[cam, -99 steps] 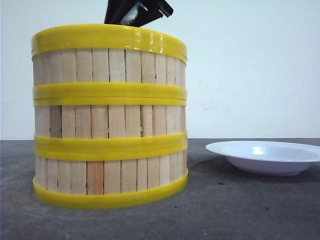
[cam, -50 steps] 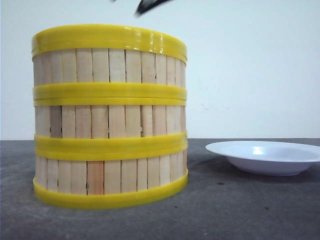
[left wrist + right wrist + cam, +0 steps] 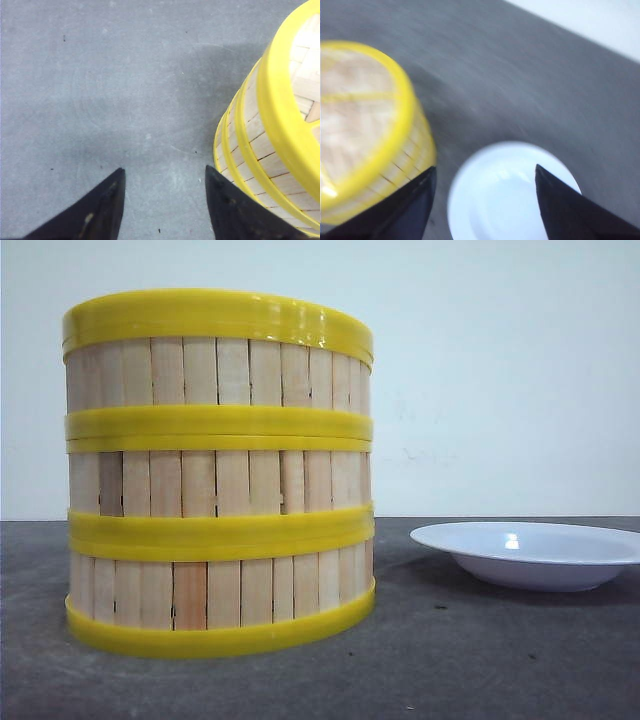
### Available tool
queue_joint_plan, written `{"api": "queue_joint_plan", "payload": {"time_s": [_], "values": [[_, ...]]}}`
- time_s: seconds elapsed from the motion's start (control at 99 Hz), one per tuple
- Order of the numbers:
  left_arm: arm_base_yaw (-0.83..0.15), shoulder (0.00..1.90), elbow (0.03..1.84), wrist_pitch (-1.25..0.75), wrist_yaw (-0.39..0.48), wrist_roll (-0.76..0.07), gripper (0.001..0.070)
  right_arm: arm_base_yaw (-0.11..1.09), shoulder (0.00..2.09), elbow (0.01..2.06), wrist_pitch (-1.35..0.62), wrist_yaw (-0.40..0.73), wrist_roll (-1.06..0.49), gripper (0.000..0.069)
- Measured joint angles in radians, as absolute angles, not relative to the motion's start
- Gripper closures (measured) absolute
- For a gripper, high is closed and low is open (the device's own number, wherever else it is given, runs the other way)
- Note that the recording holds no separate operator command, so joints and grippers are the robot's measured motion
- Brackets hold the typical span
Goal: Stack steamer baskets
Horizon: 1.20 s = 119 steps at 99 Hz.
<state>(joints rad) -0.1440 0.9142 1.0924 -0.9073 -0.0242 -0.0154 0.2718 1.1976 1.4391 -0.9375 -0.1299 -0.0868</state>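
The three steamer baskets (image 3: 219, 472) stand stacked in one straight column on the grey table (image 3: 480, 660) — just beside the left gripper (image 3: 165, 175), whose fingers are spread wide and empty. The right gripper (image 3: 485, 175), equally wide and holding nothing, hangs above the white plate (image 3: 512, 192) — the stack to one side.

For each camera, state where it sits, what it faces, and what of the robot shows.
Front: low at table level, facing the stack of three steamer baskets and the white plate; no robot part visible.
Left wrist: above the table, looking down beside the stack; open left hand.
Right wrist: blurred, looking down over stack and plate; open right hand.
All share the stack.
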Motion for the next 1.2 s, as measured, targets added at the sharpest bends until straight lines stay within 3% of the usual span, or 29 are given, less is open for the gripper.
{"api": "queue_joint_plan", "payload": {"time_s": [0.323,0.545,0.596,0.677,0.747,0.878,1.202], "values": [[-0.144,0.914,1.092,-0.9,-0.024,-0.015,0.041,0.156,0.846,0.989,-0.936,-0.078,0.014,0.0305],[-0.144,0.914,1.092,-0.9,-0.024,-0.015,0.0419,0.156,0.744,0.883,-0.938,-0.076,0.077,0.0308],[-0.144,0.914,1.092,-0.901,-0.024,-0.015,0.0477,0.156,0.743,0.883,-0.938,-0.076,0.084,0.0363],[-0.144,0.914,1.092,-0.901,-0.024,-0.015,0.0626,0.155,0.744,0.883,-0.938,-0.077,0.088,0.0567],[-0.144,0.914,1.092,-0.901,-0.024,-0.015,0.0676,0.155,0.744,0.883,-0.935,-0.077,0.088,0.0639],[-0.144,0.914,1.092,-0.901,-0.024,-0.015,0.0693,0.155,0.745,0.883,-0.938,-0.078,0.089,0.0671],[-0.144,0.914,1.092,-0.901,-0.024,-0.015,0.0695,0.155,0.745,0.883,-0.9,-0.077,0.094,0.0675]]}}
